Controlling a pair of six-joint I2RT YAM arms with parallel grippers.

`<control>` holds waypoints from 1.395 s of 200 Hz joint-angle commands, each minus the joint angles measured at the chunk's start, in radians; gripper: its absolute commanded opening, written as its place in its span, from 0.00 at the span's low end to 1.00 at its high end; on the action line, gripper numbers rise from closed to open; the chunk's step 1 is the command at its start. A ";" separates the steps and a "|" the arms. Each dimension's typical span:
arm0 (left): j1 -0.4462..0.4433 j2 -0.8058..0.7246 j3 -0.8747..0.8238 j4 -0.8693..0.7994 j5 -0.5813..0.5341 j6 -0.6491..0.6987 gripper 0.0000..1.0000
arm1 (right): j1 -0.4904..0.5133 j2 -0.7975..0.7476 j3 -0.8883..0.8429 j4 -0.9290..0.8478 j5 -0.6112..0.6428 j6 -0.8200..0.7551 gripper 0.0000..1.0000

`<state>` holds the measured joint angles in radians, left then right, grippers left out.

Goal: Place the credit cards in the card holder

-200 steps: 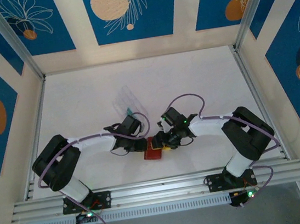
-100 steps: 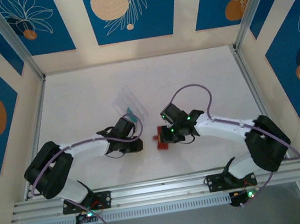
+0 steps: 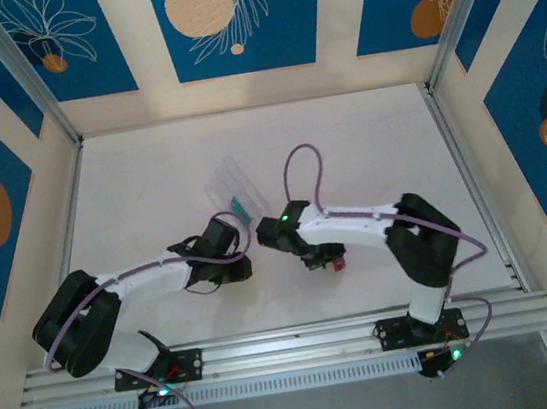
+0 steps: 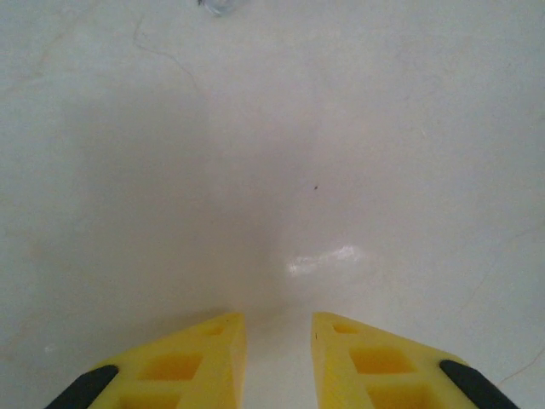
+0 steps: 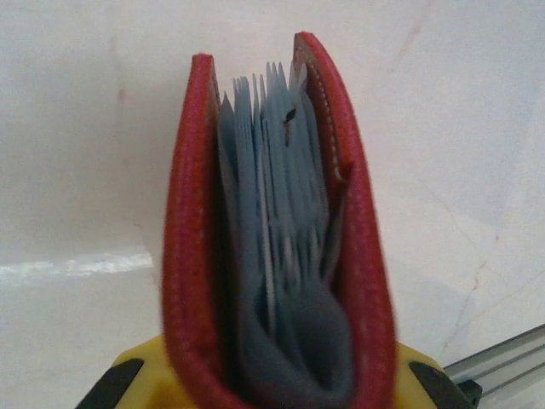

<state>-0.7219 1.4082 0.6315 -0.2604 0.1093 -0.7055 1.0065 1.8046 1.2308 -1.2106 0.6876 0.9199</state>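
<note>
Card holder (image 5: 194, 256) — in right gripper (image 5: 274, 379).

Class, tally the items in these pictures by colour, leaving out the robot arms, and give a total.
Red: 1, the card holder
Teal: 1, a credit card
Clear: 1, the plastic case
Total: 3

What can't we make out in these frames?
Whether the card holder holds cards: right wrist view, sleeves edge-on, blurred.
Most of the card holder, top view: under the right pincer.
How many credit cards: top view, teal sliver too small.
The clear item: left wrist view, cut off by top edge.
</note>
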 commanded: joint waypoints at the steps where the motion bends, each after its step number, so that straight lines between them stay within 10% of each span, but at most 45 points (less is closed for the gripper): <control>1: 0.011 -0.048 -0.024 -0.051 -0.029 -0.023 0.27 | 0.030 0.084 0.099 0.044 -0.047 -0.050 0.26; 71: 0.038 -0.135 -0.084 -0.041 -0.009 -0.049 0.28 | -0.043 0.017 0.134 0.373 -0.407 -0.261 0.55; 182: -0.116 0.201 0.261 0.047 0.122 0.091 0.47 | -0.462 -0.395 -0.355 0.588 -0.681 -0.326 0.40; 279: -0.162 0.392 0.434 -0.026 0.097 0.140 0.47 | -0.503 -0.369 -0.393 0.609 -0.726 -0.348 0.27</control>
<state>-0.8639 1.7771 1.0420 -0.2375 0.2058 -0.5915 0.5098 1.4303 0.8547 -0.6018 -0.0067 0.5896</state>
